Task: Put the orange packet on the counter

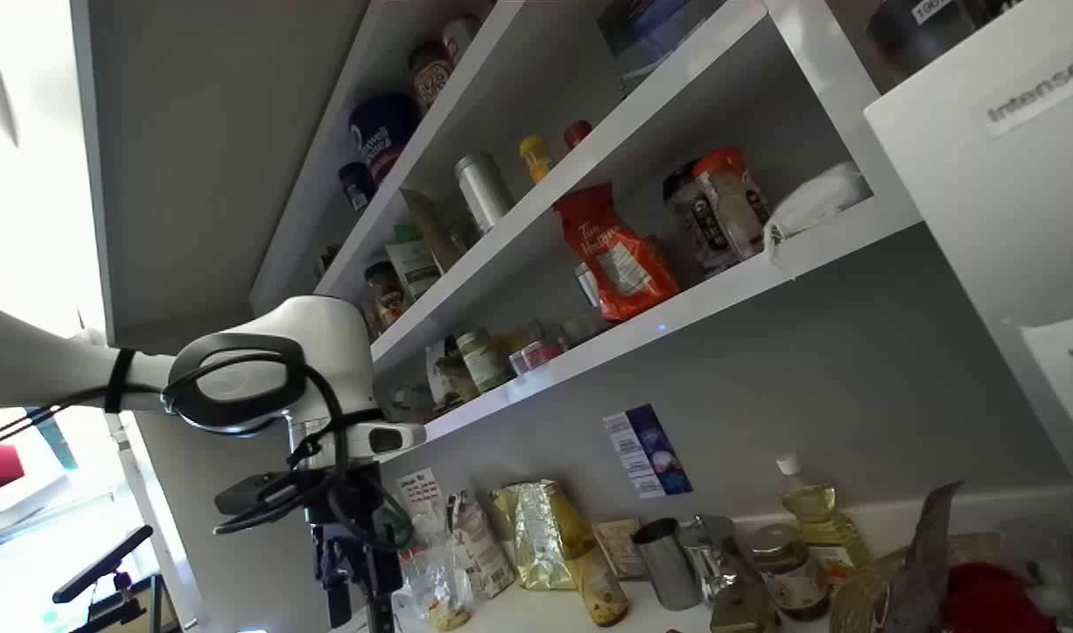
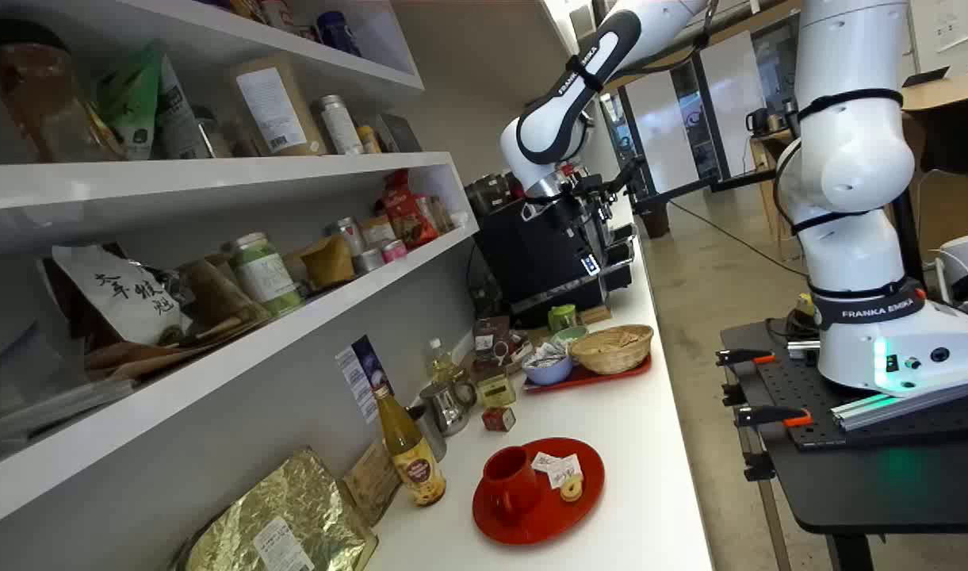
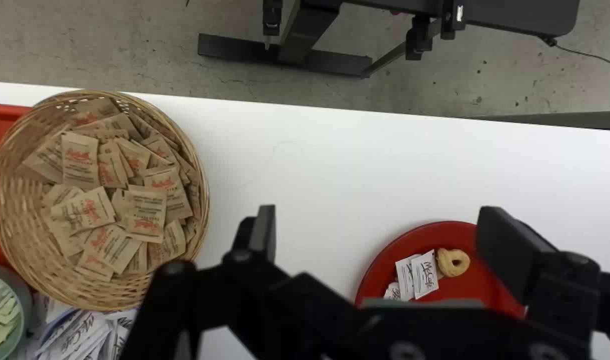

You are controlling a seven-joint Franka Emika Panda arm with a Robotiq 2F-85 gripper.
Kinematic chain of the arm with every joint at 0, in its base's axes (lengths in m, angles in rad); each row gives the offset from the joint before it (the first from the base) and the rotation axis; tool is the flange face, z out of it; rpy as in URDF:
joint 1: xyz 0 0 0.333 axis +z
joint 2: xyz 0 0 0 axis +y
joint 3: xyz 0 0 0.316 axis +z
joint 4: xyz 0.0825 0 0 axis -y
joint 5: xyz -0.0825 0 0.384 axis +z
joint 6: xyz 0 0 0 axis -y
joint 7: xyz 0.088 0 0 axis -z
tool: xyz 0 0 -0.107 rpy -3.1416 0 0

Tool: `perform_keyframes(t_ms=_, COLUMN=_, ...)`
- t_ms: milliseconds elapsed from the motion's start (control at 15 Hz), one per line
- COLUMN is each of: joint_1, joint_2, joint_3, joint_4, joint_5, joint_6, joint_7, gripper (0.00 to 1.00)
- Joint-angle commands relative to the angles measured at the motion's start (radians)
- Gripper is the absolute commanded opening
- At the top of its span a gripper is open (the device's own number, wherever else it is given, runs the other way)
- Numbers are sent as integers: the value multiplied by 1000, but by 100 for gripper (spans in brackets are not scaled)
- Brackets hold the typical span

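The white kitchen counter (image 2: 642,476), running toward twelve o'clock in an exterior view, looks like the late risk: a load released too high, or too near the long edge at three o'clock, could topple to the floor (image 2: 713,277). The wall shelf (image 1: 747,280) likely poses the sooner hazard, as its boards seem to leave scant headroom and a poor approach angle could bump the robot arm (image 1: 325,338) against them. At nine o'clock in the wrist view sits a wicker basket (image 3: 15,200), and at four o'clock a red plate (image 3: 414,239); an off-target set-down could land on either. The orange packet (image 1: 619,264) stands upright on the shelf's lower board, near the front edge, in both exterior views. Its soft-looking bag may fold or slip if pinched only at the top corner, and a wide reach might nudge the black-lidded jar (image 1: 701,224) at its two o'clock. The gripper (image 3: 379,232) is spread wide and holds nothing; the counter and part of the plate show through the gap in the wrist view. No contact with any object can be made out, and the packet, at one o'clock from the gripper in an exterior view, stands well apart from it.
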State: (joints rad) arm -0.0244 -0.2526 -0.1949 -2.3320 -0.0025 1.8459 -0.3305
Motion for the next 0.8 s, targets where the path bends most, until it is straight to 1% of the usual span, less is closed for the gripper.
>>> perform_keyframes(t_ms=0, joint_1=-20, joint_2=1, joint_3=19, joint_4=1, joint_5=4, joint_6=-1, joint_7=-4, gripper=100)
perform_keyframes(t_ms=133, joint_1=-25, joint_2=45, joint_3=16, joint_4=34, joint_5=5, joint_6=55, joint_7=0, gripper=100)
perform_keyframes(t_ms=267, joint_1=-35, joint_2=87, joint_3=17, joint_4=74, joint_5=-9, joint_6=161, joint_7=19, gripper=100)
perform_keyframes(t_ms=400, joint_1=-41, joint_2=144, joint_3=18, joint_4=139, joint_5=-3, joint_6=234, joint_7=21, gripper=100)
perform_keyframes(t_ms=733, joint_1=-45, joint_2=272, joint_3=42, joint_4=364, joint_5=-14, joint_6=337, joint_7=42, gripper=100)
